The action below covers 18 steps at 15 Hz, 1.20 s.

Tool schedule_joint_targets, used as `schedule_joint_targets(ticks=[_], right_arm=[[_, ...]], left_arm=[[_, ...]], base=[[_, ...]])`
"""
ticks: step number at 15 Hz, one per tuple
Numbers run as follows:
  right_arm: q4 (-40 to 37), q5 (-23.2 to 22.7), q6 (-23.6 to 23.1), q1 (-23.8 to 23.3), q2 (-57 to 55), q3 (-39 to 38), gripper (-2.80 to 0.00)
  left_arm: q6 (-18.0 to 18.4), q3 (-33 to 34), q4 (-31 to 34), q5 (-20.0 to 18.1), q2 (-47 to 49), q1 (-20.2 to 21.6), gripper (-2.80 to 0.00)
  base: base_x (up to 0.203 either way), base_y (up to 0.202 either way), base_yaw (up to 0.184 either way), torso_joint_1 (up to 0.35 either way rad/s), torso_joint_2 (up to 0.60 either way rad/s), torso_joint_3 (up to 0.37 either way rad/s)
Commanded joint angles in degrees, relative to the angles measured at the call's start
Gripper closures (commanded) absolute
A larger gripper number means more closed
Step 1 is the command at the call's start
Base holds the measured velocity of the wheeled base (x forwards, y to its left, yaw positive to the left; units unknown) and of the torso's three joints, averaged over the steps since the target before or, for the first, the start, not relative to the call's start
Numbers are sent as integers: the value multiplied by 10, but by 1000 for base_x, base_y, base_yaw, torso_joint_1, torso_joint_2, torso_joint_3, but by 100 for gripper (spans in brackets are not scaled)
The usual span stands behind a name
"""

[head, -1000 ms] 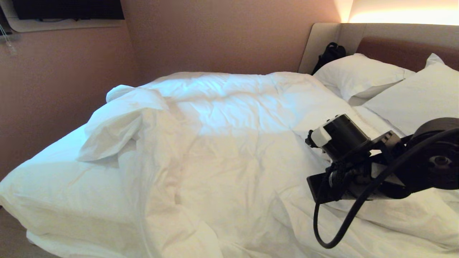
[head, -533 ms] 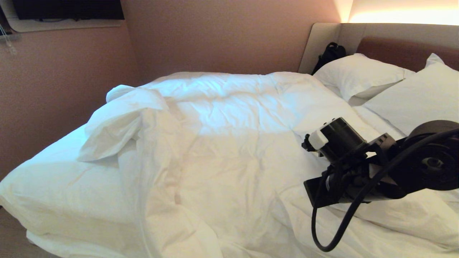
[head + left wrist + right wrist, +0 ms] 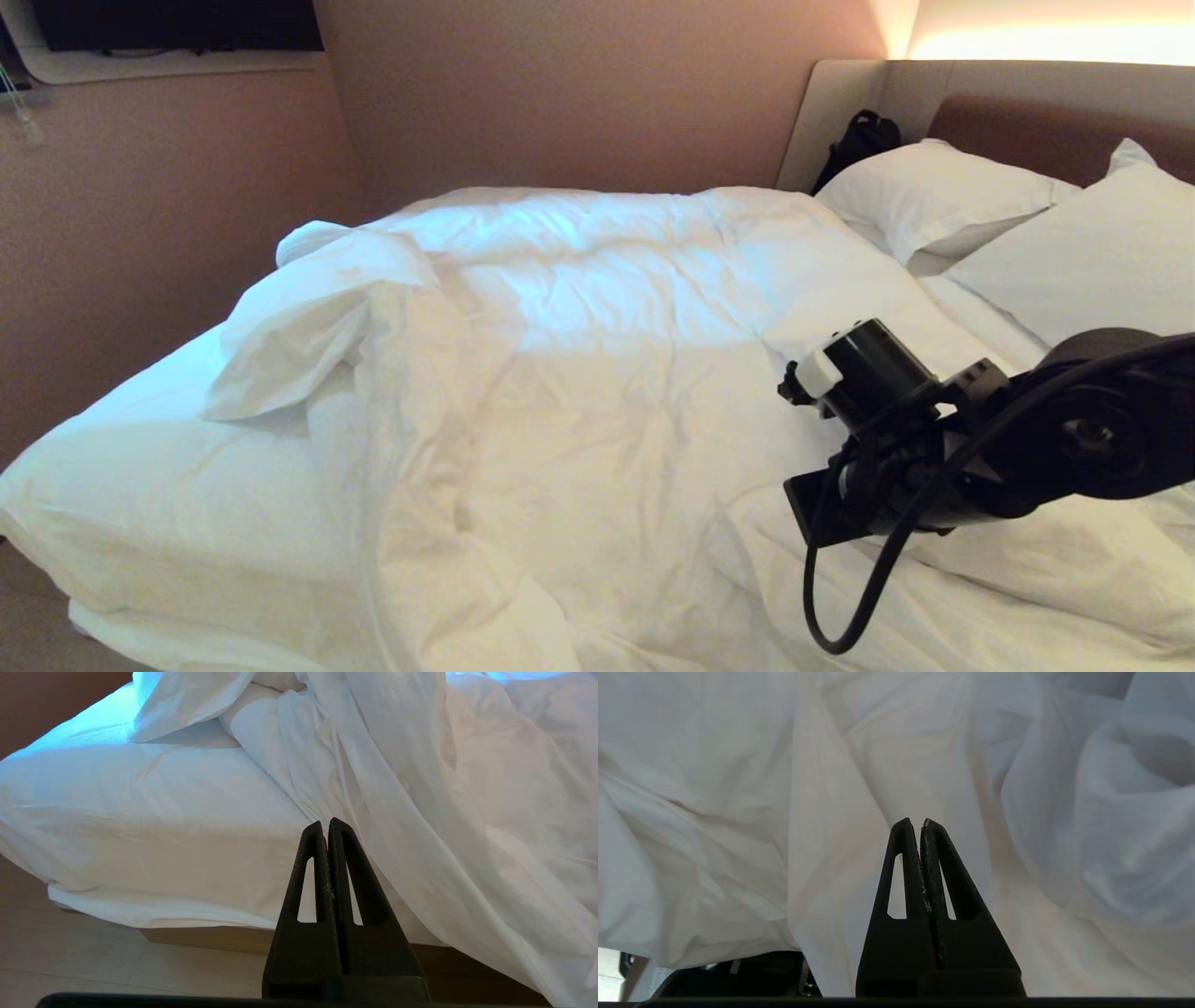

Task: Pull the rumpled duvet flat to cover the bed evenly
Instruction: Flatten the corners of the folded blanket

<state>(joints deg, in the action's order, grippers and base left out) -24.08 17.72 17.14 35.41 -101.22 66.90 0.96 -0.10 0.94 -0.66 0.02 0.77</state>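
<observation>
The white duvet (image 3: 597, 411) lies rumpled across the bed (image 3: 121, 485). Its far-left corner (image 3: 308, 317) is folded back, baring the sheet there. My right arm (image 3: 878, 411) hangs over the duvet's right part, and its fingers are hidden under the wrist in the head view. The right wrist view shows the right gripper (image 3: 915, 822) shut and empty just above the duvet's folds (image 3: 738, 788). My left gripper (image 3: 325, 823) is shut with nothing in it, low beside the bed's near edge. There the duvet (image 3: 420, 812) hangs over the mattress side.
Two white pillows (image 3: 934, 196) (image 3: 1074, 252) lean on the padded headboard (image 3: 1055, 131), with a black bag (image 3: 859, 140) in the corner behind them. A pink wall (image 3: 168, 233) runs close along the bed's far side. The wooden base (image 3: 205, 938) and tan floor (image 3: 93, 961) show below the mattress.
My right arm has sunk a little toward the duvet and shifted slightly left in the head view. The duvet and the left gripper have not moved.
</observation>
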Motion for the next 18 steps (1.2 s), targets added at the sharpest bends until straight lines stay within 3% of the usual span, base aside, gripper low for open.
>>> schedule_joint_targets(ticks=[1, 11, 14, 18], right_arm=[[17, 2, -7, 0, -1, -9, -280], [18, 1, -14, 1, -13, -15, -280], [88, 0, -20, 3, -39, -41, -280], [137, -18, -63, 4, -44, -80, -280]], left_arm=[[0, 0, 0, 0, 0, 0, 0], [0, 0, 0, 0, 0, 0, 0], [0, 0, 0, 0, 0, 0, 0], [0, 0, 0, 0, 0, 0, 0]], base=[[0, 0, 0, 0, 0, 0], [0, 0, 0, 0, 0, 0], [0, 0, 0, 0, 0, 0], [0, 0, 0, 0, 0, 0]])
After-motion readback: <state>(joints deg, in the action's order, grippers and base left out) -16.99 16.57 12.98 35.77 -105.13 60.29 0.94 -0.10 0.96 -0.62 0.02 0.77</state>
